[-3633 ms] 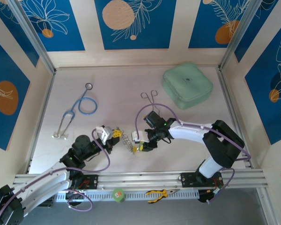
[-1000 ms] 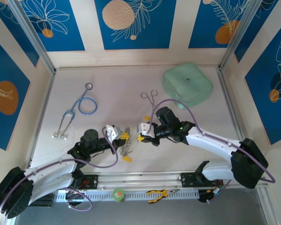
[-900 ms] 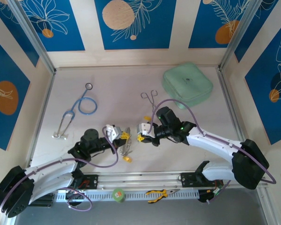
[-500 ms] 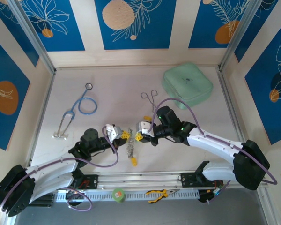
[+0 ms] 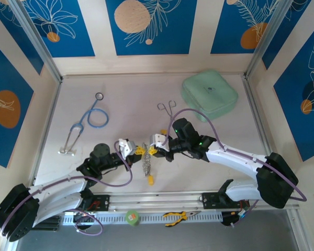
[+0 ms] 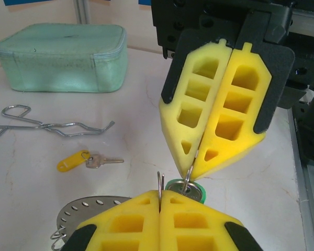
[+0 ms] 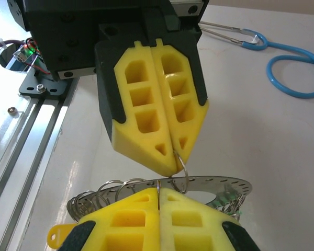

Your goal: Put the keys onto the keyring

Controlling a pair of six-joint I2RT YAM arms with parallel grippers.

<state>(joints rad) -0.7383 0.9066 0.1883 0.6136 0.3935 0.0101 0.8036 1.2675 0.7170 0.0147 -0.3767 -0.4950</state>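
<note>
Noted the stethoscope (image 5: 91, 117) lying far left, well apart from the work. Saw the left gripper (image 5: 138, 150) pinched fully shut, tip to tip with the right gripper (image 5: 152, 151), likewise clamped narrow. Found the keyring (image 5: 145, 163) hanging between and just near of the two tips, apparently held by thin wire loops on its rim nipped in both pairs of fingers; could not tell exactly which loop sat in which. Counted a hanging yellow key (image 5: 150, 180) at its near end and a green key (image 6: 186, 189) right at the pinch, and judged both already on. Spotted a loose yellow key (image 6: 86, 161) on the table just beyond, near the forceps (image 6: 42, 125), and judged that one not yet threaded. Saw the green pouch (image 5: 209, 95) far right, well apart.
</note>
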